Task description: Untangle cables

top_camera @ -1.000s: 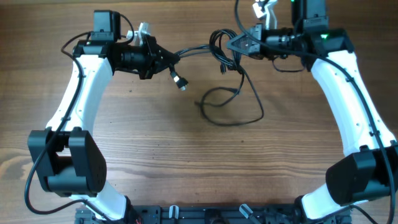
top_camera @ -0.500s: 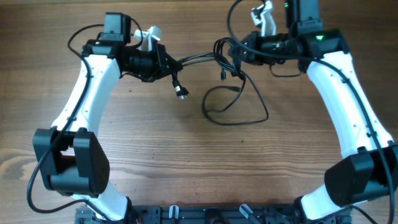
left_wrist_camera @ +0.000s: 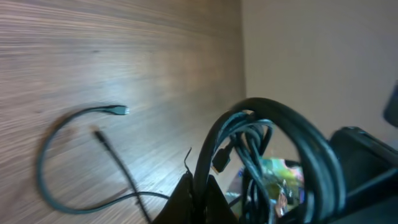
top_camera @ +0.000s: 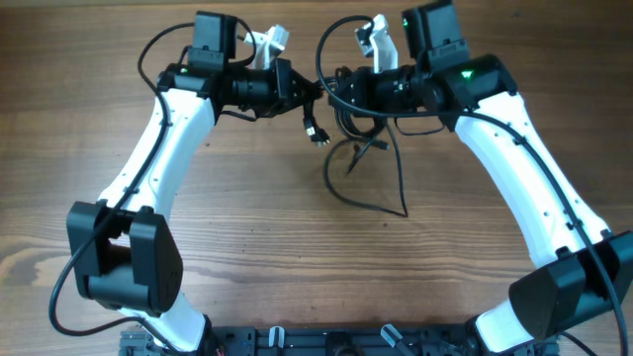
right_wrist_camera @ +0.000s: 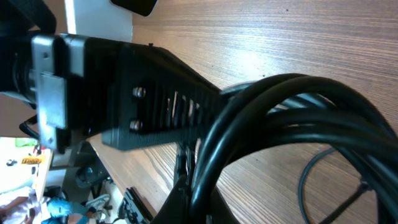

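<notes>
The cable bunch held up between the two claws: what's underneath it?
Bare wooden table, with one loose loop of the cables trailing on it and a plug dangling. Where the left gripper and right gripper pinch the bunch is covered.

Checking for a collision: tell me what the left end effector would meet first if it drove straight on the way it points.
The cables bunched right in front of the left end effector, with the right end effector close behind them. Depth is unclear, but the gap looks small.
</notes>
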Robot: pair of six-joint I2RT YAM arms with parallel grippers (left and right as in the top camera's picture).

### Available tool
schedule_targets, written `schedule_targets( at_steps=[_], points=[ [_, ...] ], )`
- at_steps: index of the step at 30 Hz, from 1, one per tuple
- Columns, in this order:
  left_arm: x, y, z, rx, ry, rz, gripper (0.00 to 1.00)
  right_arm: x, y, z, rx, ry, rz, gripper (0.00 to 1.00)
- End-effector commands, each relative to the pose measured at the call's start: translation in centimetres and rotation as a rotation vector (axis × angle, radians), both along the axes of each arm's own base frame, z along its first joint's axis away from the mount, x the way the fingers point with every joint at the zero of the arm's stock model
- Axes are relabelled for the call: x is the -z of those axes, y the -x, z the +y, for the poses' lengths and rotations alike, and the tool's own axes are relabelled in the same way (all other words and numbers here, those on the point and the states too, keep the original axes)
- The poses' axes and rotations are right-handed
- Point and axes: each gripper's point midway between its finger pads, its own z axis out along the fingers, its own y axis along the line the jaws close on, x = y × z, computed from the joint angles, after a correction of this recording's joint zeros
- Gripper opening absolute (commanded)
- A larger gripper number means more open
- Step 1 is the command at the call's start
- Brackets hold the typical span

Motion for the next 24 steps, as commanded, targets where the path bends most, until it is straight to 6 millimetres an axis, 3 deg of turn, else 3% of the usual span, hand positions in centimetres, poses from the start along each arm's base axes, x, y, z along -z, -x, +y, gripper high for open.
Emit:
schedule_targets(
  at_steps=[1, 7, 14, 16, 18, 21, 24],
  points=[
    [-2.3, 2.1, -3.0, 0.138, 0.133, -0.014, 0.04, -2.5, 0.9, 1.3, -0.029, -0.043, -0.053, 0.04],
    [-5.2, 4.2, -5.2, 0.292, 0.273, -0.085, 0.04, -2.4, 0.2, 1.0, -0.005, -0.023, -0.078, 0.04],
    [-5.6, 4.8, -5.7, 0.324, 0.294, -0.089, 0.04, -3.1, -0.2, 1.3, -0.010, -0.048, -0.110, 0.05],
    [-5.6, 4.8, -5.7, 0.324, 0.293, -0.090, 0.04, -3.2, -0.4, 1.3, -0.009, -0.051, -0.118, 0.12],
    [-5.6, 4.8, -5.7, 0.324, 0.293, -0.090, 0.04, -3.3, -0.5, 1.3, -0.008, -0.052, -0.125, 0.30],
    [-5.6, 4.7, -5.7, 0.322, 0.293, -0.091, 0.04, -3.4, -0.8, 0.8, 0.005, -0.052, -0.126, 0.47],
    [-5.6, 4.7, -5.6, 0.322, 0.294, -0.095, 0.04, -3.6, -0.9, -0.2, 0.026, -0.046, -0.120, 0.51]
  ],
)
